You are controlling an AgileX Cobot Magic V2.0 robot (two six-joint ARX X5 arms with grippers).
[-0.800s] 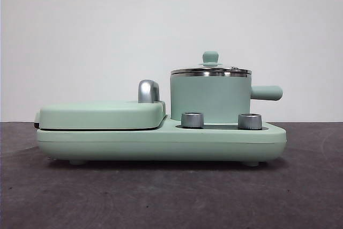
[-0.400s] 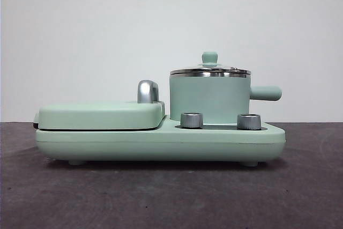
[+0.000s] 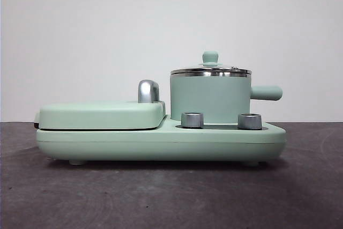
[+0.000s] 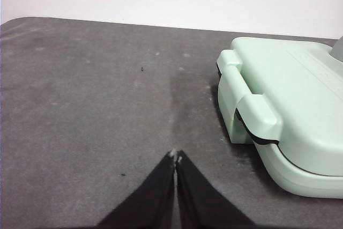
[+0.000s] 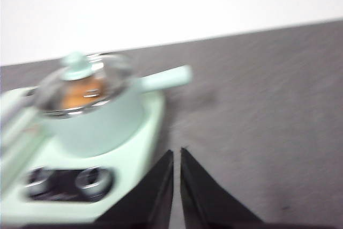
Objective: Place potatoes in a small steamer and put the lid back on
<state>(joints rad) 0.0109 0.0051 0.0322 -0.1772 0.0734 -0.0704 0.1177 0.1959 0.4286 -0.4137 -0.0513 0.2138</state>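
Since a moment earlier nothing on the desk had moved. The lid sat on the steamer, the potato visible through its glass. The left pincer hung clenched low over the bare desk beside the griddle. The right pincer, nearly clenched and empty, hung near the steamer, apart from it.
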